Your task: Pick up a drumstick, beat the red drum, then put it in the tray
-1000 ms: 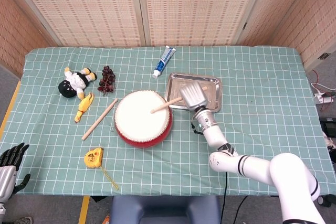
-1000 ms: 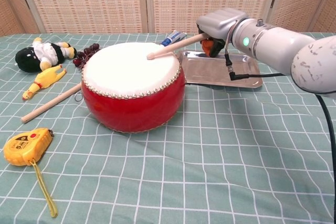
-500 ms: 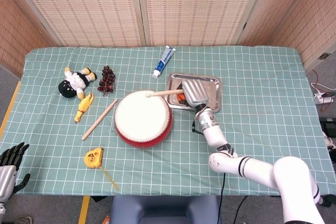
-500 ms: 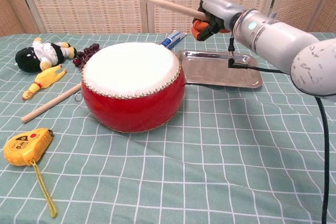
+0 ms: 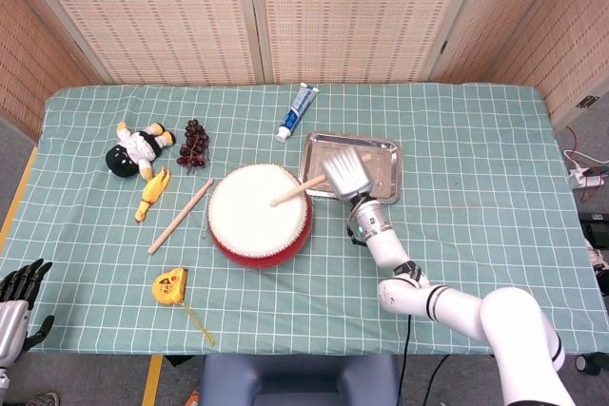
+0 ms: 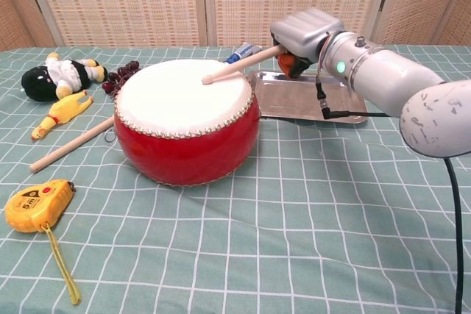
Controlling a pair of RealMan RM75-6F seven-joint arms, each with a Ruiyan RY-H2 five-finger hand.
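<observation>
The red drum (image 5: 259,213) (image 6: 187,120) with a white skin stands mid-table. My right hand (image 5: 346,174) (image 6: 303,33) hovers at its right edge, over the near end of the metal tray (image 5: 381,153) (image 6: 338,99), and grips a wooden drumstick (image 5: 298,191) (image 6: 237,62). The stick slants down to the left and its tip rests on the drum skin. A second drumstick (image 5: 180,216) (image 6: 72,143) lies on the cloth left of the drum. My left hand (image 5: 21,294) hovers by the table's left front corner, fingers apart, holding nothing.
Left of the drum lie a plush doll (image 5: 135,148) (image 6: 57,75), a yellow rubber chicken (image 5: 151,194) (image 6: 62,114), dark grapes (image 5: 195,143) (image 6: 121,74) and a yellow tape measure (image 5: 169,285) (image 6: 35,204). A toothpaste tube (image 5: 297,112) (image 6: 242,53) lies behind the drum.
Half a second ago the right hand held the drumstick raised above the drum. It has swung down, and the tip now lies on the skin again.
</observation>
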